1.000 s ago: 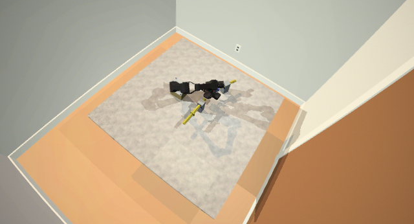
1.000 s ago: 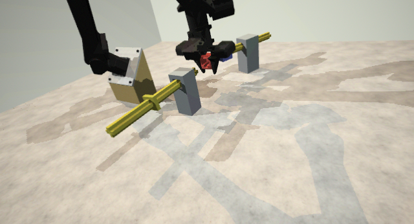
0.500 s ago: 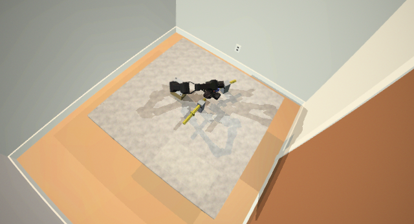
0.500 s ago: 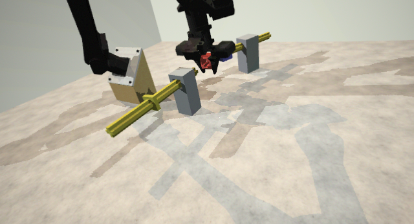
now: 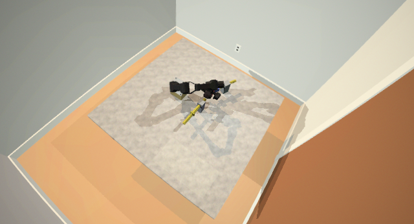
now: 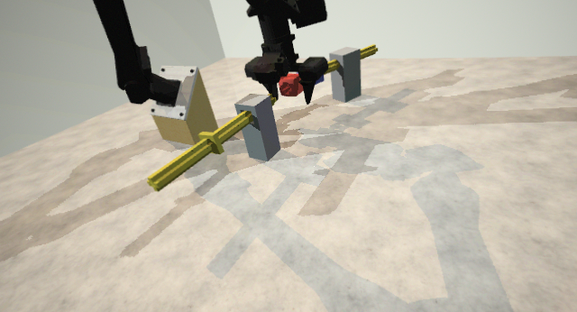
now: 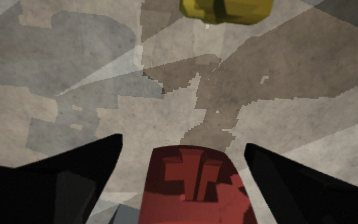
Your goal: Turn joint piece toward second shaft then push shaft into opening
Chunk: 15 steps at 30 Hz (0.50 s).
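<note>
Spread wide, the black gripper [image 5: 212, 95] [image 6: 290, 97] [image 7: 185, 144] has a fingertip on either side of the red joint piece [image 6: 289, 84] [image 7: 195, 180], gripping nothing; that suggests a release after turning. Nearest the exterior view, the yellow second shaft [image 5: 191, 114] [image 6: 180, 165] [image 7: 227, 11] runs through the near block [image 5: 201, 107] [image 6: 269, 132], which holds it up and probably guides its slide. Its collar [image 5: 193, 113] [image 6: 212, 142] stands outside that block, perhaps as a stop or a pushing point. Beyond, the joint piece hangs between the blocks, borne by the blue hinge part [image 6: 320, 78] at the first shaft [image 5: 233, 81] [image 6: 369, 51], which the far block [image 5: 226, 87] [image 6: 346, 75] carries. As for containers, the joint piece's cross-shaped opening holds no shaft; its alignment should be judged before pushing, since a skewed mouth could jam the shaft.
</note>
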Each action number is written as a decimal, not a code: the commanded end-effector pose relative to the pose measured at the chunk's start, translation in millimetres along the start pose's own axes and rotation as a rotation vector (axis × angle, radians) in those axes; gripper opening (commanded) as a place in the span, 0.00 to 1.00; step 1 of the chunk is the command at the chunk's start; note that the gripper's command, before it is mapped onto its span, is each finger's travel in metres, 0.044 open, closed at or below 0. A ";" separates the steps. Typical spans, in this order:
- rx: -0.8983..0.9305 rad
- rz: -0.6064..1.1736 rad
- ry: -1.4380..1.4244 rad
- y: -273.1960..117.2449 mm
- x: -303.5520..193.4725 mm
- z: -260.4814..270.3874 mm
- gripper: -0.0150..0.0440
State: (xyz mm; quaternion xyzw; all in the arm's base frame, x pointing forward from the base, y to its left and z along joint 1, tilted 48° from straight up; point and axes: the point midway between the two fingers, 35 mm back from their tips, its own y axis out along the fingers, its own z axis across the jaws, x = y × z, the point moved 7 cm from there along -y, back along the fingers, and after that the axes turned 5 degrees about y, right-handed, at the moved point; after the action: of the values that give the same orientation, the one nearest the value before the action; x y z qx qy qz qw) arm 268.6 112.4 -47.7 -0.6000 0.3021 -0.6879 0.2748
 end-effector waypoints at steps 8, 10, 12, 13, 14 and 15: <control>0.000 -0.006 0.000 -0.4 -0.4 0.0 1.00; -0.004 -0.045 0.000 -3.0 -4.0 -0.4 1.00; -0.005 -0.107 0.000 -7.6 -9.7 -1.0 1.00; -0.004 -0.138 0.000 -10.0 -12.4 -1.4 1.00; -0.001 -0.170 -0.001 -12.5 -15.1 -1.7 1.00; 0.004 -0.201 -0.002 -15.1 -17.8 -2.1 1.00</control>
State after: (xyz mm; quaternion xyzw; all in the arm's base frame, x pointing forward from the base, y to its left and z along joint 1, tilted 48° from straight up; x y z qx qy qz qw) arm 268.2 124.3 -48.5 -0.6198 0.2699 -0.7007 0.2282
